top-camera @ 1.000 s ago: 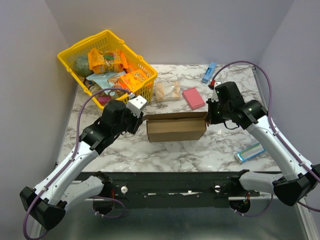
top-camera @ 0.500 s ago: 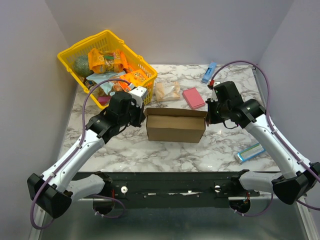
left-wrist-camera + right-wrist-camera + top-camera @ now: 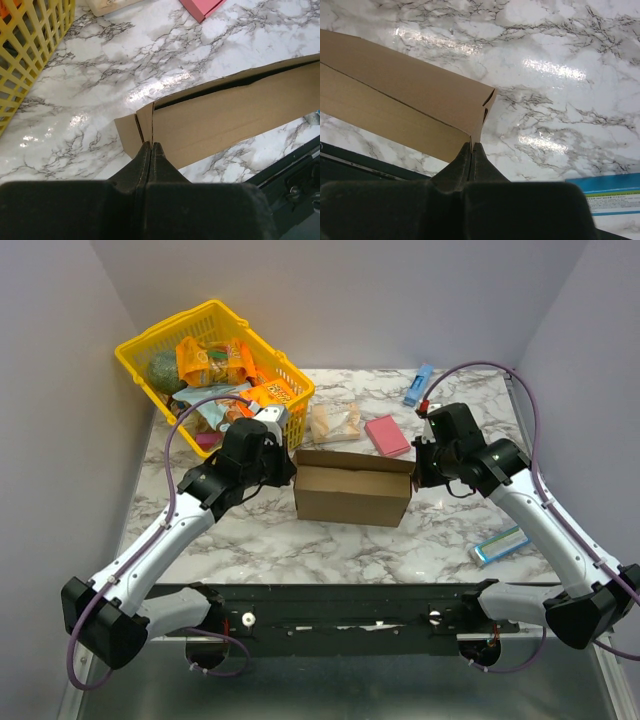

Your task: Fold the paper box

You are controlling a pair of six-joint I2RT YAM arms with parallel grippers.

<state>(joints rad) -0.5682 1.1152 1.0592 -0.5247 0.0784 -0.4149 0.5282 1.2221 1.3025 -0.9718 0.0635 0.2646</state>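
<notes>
mid-frame, the plain brown cardboard box (image 3: pixel 352 497) was held above the white marble table (image 3: pixel 400 540); left gripper (image 3: pixel 151 145) and right gripper (image 3: pixel 471 145), jaws fully closed, each pinched one end of it

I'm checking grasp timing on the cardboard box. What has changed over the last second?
The left gripper swung rightward to the left end of the paper box and closed on its edge. The right gripper stayed shut on the right end; the box barely shifted.
</notes>
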